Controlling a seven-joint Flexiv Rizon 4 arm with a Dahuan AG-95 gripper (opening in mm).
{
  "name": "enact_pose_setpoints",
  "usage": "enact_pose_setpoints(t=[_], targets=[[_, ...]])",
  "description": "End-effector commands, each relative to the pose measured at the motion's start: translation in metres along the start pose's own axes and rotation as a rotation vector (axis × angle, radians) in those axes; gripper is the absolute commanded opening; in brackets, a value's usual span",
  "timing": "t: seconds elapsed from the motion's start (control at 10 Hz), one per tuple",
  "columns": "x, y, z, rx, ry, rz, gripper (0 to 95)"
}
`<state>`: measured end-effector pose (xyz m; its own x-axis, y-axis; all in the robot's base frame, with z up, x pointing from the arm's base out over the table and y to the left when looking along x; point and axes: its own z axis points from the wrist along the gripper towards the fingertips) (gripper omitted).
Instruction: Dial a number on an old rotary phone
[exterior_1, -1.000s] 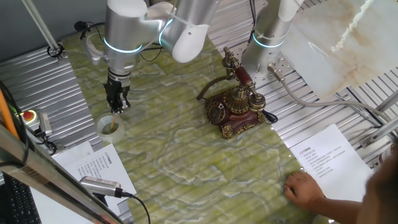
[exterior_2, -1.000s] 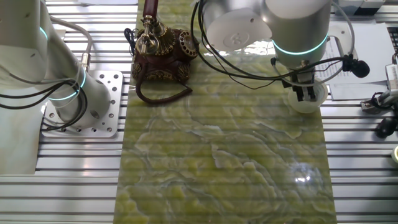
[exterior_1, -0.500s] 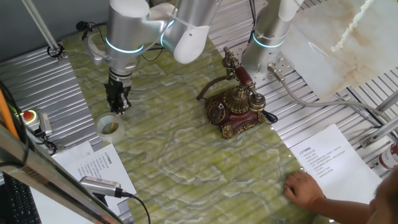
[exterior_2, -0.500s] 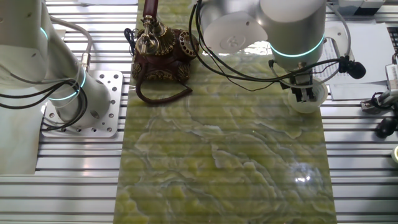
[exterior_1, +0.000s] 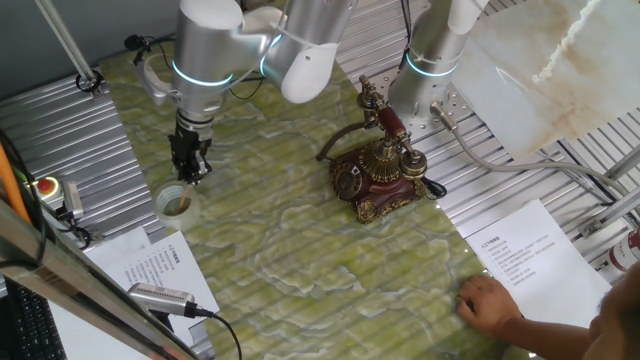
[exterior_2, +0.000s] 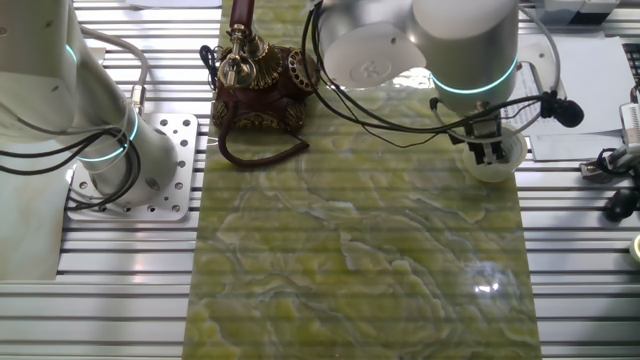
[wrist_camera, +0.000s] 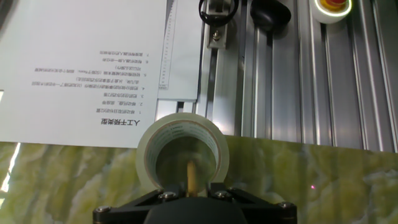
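The old rotary phone (exterior_1: 378, 178), red-brown with brass trim, stands on the green marbled mat with its handset cradled and its dial facing the front left. It also shows at the top of the other fixed view (exterior_2: 262, 82). My gripper (exterior_1: 188, 172) is far to its left, just above a roll of clear tape (exterior_1: 175, 204). In the hand view a thin wooden stick (wrist_camera: 192, 177) juts from between the jaws into the roll's hole (wrist_camera: 182, 149). The jaws are shut on the stick. The phone is out of the hand view.
A printed sheet (wrist_camera: 87, 68) and aluminium rails (wrist_camera: 336, 81) lie beyond the roll. A red emergency button (exterior_1: 45, 186) sits at the left. A person's hand (exterior_1: 490, 302) rests on the mat's near right corner. A second arm's base (exterior_2: 110, 150) stands beside the phone.
The arm has shifted a little toward the phone's side. The gripper stays over the tape roll with the stick in it. The phone has not moved.
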<state>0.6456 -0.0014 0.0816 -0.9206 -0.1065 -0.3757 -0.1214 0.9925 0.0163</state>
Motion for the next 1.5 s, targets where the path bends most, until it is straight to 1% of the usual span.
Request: enact_pose_setpoints(t=[0.1, 0.6, 0.8, 0.9, 1.0, 1.1, 1.3, 1.5], targets=[[-0.0015, 0.0002, -0.0011, 0.0, -0.007, -0.001, 19.0], [-0.0017, 0.0006, -0.0011, -0.002, -0.014, 0.0, 19.0], [-0.0017, 0.0006, -0.0011, -0.012, -0.018, 0.007, 19.0], [-0.0018, 0.0006, -0.0011, -0.013, -0.016, 0.011, 19.0], [-0.0018, 0.0006, -0.0011, -0.013, 0.001, 0.003, 19.0], [-0.002, 0.0008, -0.0012, -0.015, -0.001, -0.009, 19.0], [-0.0058, 0.0018, -0.0027, -0.014, -0.013, -0.009, 19.0], [-0.0112, 0.004, -0.0047, -0.007, -0.012, -0.018, 19.0]])
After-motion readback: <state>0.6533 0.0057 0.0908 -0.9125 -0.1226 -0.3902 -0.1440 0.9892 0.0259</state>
